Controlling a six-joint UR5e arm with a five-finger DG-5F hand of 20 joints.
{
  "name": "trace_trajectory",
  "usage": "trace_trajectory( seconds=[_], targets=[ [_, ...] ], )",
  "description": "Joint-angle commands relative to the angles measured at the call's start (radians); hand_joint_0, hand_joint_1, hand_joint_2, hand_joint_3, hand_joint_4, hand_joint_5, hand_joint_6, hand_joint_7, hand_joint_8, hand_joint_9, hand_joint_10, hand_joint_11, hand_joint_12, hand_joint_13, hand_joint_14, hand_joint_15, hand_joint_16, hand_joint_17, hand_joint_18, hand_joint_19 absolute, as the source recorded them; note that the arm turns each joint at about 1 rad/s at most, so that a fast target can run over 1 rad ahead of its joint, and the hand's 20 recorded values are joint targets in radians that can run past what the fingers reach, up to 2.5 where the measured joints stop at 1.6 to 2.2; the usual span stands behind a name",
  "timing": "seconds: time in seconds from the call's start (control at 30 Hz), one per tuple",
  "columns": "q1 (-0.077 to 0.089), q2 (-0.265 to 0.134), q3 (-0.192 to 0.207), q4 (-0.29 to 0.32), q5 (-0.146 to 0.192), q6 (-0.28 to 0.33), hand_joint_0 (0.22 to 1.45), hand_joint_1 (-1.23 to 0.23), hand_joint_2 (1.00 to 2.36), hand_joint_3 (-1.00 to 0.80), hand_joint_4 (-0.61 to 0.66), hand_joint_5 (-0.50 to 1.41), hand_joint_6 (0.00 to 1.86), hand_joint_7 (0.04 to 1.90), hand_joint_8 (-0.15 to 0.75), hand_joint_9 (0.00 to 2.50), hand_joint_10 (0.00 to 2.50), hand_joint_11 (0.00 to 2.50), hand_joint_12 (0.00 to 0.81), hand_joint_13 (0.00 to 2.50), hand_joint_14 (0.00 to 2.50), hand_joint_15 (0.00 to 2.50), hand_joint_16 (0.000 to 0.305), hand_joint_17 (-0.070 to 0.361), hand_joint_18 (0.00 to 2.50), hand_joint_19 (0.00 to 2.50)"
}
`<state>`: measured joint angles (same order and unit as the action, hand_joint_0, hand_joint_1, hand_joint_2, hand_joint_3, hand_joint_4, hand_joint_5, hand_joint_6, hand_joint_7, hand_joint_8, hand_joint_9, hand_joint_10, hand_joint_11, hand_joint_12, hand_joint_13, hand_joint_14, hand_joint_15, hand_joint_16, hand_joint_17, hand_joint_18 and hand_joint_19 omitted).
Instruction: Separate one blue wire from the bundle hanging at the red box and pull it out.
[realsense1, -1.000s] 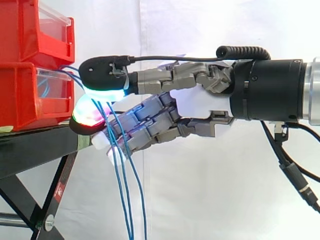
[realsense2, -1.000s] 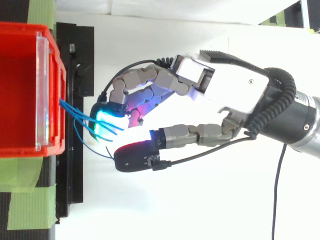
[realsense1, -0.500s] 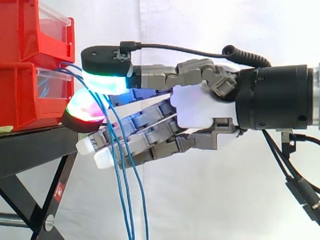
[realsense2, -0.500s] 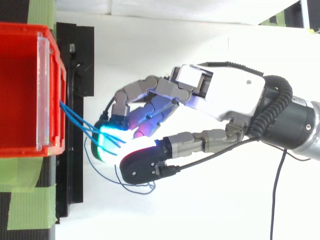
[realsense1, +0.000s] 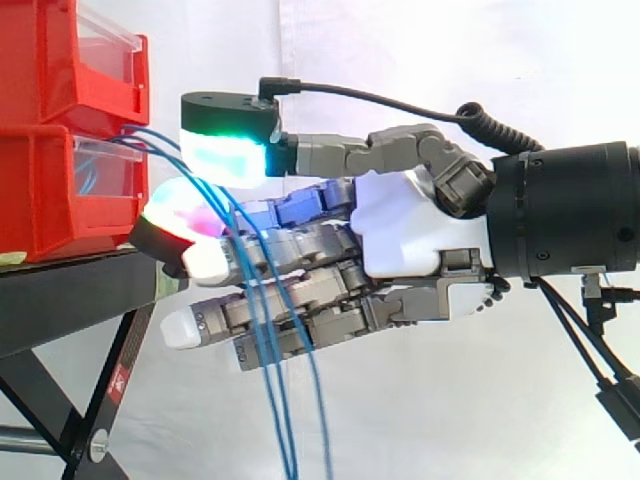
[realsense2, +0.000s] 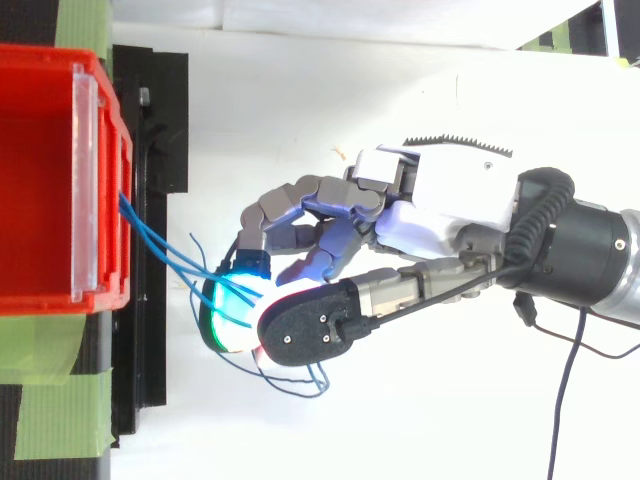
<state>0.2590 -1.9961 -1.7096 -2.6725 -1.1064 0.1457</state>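
A grey, jointed robot hand (realsense1: 410, 225) with glowing fingertip pads reaches toward a red plastic bin (realsense1: 50, 190) on a black metal stand (realsense1: 70, 300). Its fingers curl around several thin blue wires (realsense1: 277, 400), thumb above them. The wires run out of the bin's front, through the hand, and hang down below.

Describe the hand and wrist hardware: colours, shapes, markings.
The hand has grey segmented metal fingers on a white palm shell. Its thick fingertip pads glow green-cyan, pink-red or white; some have black backs. A black cylindrical wrist sits behind the palm.
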Motion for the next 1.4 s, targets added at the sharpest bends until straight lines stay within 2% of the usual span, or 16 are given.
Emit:
trace_trajectory(
  seconds=[0.0, 0.43, 0.6, 0.83, 0.87, 1.0, 1.13, 1.2, 1.37],
  targets=[
    [-0.001, 0.0, 0.001, -0.003, 0.0, 0.005, 0.63, -0.62, 1.02, -0.27, 0.18, -0.21, 0.8, 1.03, 0.511, 1.44, 0.01, 0.26, 0.349, 0.67, 0.0, 0.07, 0.042, 0.094, 0.31, 0.04],
    [0.0, 0.0, 0.001, -0.003, -0.001, -0.002, 0.63, -0.61, 1.02, -0.28, 0.17, -0.22, 0.81, 1.01, 0.473, 1.48, 0.02, 0.51, 0.362, 0.69, 0.01, 0.15, 0.043, 0.097, 0.31, 0.08],
    [0.0, 0.0, 0.004, -0.004, -0.001, -0.005, 0.64, -0.61, 1.02, -0.28, 0.17, -0.22, 0.81, 1.01, 0.461, 1.47, 0.02, 0.55, 0.357, 0.77, 0.01, 0.23, 0.043, 0.096, 0.32, 0.08],
    [-0.003, 0.004, 0.038, -0.089, -0.004, -0.02, 0.64, -0.59, 1.02, -0.28, 0.17, -0.23, 0.82, 0.99, 0.433, 1.38, 0.02, 0.65, 0.36, 1.09, 0.02, 0.59, 0.042, 0.095, 0.33, 0.11],
    [-0.004, 0.004, 0.048, -0.124, -0.004, -0.029, 0.64, -0.59, 1.02, -0.28, 0.17, -0.23, 0.82, 0.99, 0.431, 1.37, 0.02, 0.65, 0.362, 1.1, 0.02, 0.6, 0.042, 0.095, 0.33, 0.11],
    [-0.006, 0.005, 0.053, -0.165, -0.006, -0.048, 0.65, -0.58, 1.02, -0.28, 0.17, -0.23, 0.83, 0.98, 0.419, 1.29, 0.02, 0.68, 0.369, 1.18, 0.02, 0.69, 0.042, 0.095, 0.34, 0.12],
    [-0.004, 0.017, 0.053, -0.172, -0.004, -0.078, 0.65, -0.57, 1.02, -0.28, 0.17, -0.23, 0.83, 0.98, 0.413, 1.25, 0.02, 0.69, 0.367, 1.26, 0.03, 0.81, 0.042, 0.095, 0.34, 0.13],
    [-0.006, 0.019, 0.053, -0.17, -0.004, -0.117, 0.65, -0.57, 1.02, -0.28, 0.17, -0.23, 0.83, 0.98, 0.412, 1.25, 0.02, 0.7, 0.366, 1.31, 0.03, 0.92, 0.043, 0.096, 0.35, 0.14],
    [-0.004, 0.019, 0.053, -0.172, -0.004, -0.126, 0.65, -0.57, 1.02, -0.28, 0.17, -0.23, 0.83, 0.97, 0.404, 1.22, 0.02, 0.7, 0.359, 1.38, 0.03, 1.07, 0.043, 0.098, 0.38, 0.18]
  ],
)
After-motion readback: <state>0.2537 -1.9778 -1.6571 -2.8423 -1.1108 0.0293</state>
